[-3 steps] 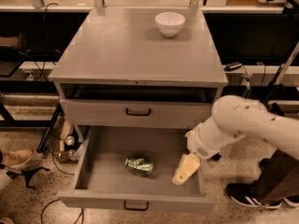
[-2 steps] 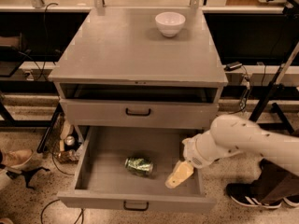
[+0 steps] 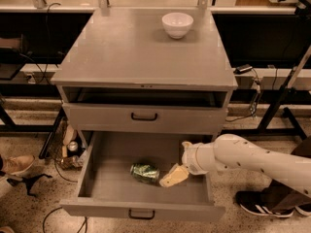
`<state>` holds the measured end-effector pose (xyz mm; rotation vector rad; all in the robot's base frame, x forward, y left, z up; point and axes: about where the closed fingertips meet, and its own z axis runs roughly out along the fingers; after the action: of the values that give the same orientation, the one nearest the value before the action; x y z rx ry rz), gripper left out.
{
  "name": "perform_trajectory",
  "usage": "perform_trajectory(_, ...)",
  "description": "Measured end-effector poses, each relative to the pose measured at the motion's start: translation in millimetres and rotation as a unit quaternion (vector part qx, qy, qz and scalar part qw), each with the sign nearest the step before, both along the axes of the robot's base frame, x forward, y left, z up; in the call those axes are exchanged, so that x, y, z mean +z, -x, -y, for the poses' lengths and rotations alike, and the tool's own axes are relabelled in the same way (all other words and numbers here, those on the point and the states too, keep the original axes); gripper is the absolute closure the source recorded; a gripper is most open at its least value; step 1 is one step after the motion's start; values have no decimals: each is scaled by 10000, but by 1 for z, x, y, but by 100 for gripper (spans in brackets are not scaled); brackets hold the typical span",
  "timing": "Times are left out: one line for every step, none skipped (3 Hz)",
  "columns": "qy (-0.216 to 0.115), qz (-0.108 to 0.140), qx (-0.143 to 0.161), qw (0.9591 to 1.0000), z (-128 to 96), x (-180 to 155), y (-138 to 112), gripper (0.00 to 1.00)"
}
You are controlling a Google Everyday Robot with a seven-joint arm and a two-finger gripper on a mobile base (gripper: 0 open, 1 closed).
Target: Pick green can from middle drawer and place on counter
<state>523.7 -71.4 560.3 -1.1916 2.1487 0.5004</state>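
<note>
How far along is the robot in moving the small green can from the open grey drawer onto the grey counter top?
Done: the wide grey metal middle drawer stands open, with the small dented green can lying on its tray. In hand: the gripper is low inside the drawer, close beside the can. Left: grasping, lifting, and setting it on the flat grey counter, where a white round bowl stands.

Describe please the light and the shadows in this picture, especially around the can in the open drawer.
Camera view: the counter is evenly lit, with a soft shadow beside the white bowl; the middle drawer is dimmer inside, yet the green can shows small glints; the gripper, in the drawer just right of the can, looks pale and bright.
</note>
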Motion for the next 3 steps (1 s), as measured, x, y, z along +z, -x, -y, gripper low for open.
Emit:
perform_trajectory(1,4,-1,10000,0,0,0,0)
perform_trajectory(42,106,-66,9999,-9,-10,-7,0)
perform_trajectory(228,358,-156,9990,-34,-34,-25,0)
